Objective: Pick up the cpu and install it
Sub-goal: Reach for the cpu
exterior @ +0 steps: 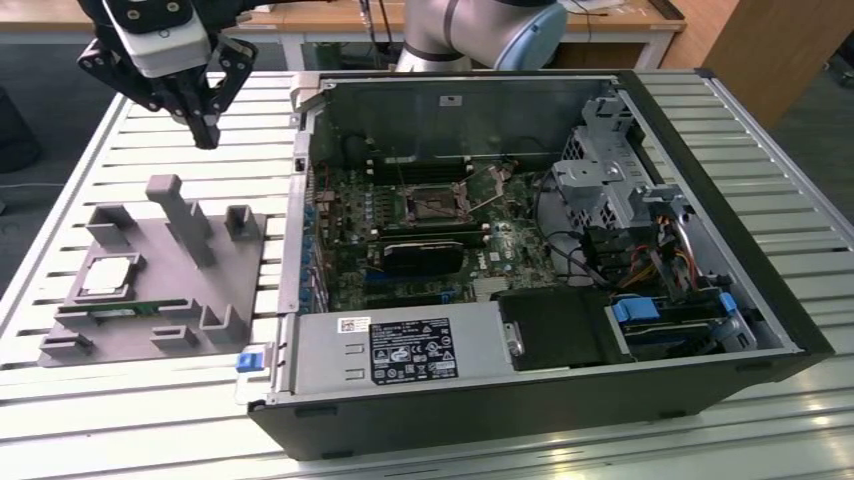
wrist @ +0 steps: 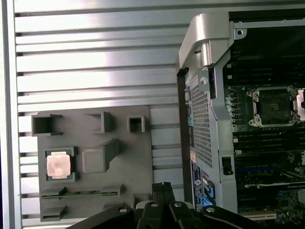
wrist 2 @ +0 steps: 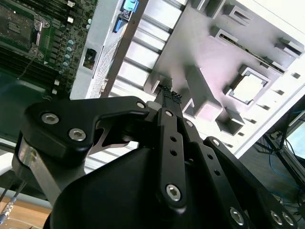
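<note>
— Hovering where is the gripper (exterior: 204, 135) seen?
— Above the table (exterior: 134, 165), beyond the tray (exterior: 254, 285), pinched closed, nothing gripped. The cpu (exterior: 110, 277) is seated in a tray recess, presumably for square pickup.

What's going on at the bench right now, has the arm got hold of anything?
Not yet. The arm's gripper hangs in the air near the grey tray, fingers shut with nothing between them. The cpu lies flat in its pocket on that tray, untouched. On the exterior view's right of the tray, the computer case lies open on the slatted table, and the motherboard socket looks empty.
</note>
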`<state>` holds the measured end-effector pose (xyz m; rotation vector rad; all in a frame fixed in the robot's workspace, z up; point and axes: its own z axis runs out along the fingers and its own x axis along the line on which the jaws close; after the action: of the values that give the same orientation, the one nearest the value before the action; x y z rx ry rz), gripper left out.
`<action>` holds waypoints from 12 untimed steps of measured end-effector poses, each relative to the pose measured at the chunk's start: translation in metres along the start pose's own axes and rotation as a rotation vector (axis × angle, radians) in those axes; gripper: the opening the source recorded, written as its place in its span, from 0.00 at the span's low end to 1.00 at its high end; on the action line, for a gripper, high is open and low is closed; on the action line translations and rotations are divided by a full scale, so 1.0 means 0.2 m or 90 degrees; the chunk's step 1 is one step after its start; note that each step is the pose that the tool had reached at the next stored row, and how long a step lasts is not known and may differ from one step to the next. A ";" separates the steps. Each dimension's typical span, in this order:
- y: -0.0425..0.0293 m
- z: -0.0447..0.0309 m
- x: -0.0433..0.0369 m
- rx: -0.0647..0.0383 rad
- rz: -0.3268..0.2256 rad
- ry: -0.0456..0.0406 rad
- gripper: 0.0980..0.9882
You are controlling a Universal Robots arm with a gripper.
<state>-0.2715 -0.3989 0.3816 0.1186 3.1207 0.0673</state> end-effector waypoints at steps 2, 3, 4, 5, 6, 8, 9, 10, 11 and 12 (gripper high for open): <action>0.000 0.000 0.007 0.000 0.000 0.0000 0.01; -0.001 0.000 0.010 0.000 0.000 0.0001 0.01; -0.001 0.001 0.013 0.000 0.000 0.0000 0.01; -0.001 0.001 0.016 0.000 0.000 0.0001 0.01; -0.002 0.001 0.020 0.000 0.000 0.0000 0.01; -0.002 0.001 0.026 0.000 0.000 0.0000 0.01; -0.002 0.002 0.030 0.000 0.000 0.0001 0.01; -0.003 0.002 0.033 0.000 0.000 0.0001 0.01; -0.003 0.002 0.036 0.000 0.000 0.0001 0.01; -0.003 0.002 0.040 0.000 0.000 0.0001 0.01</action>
<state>-0.2795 -0.3989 0.3811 0.1186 3.1208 0.0673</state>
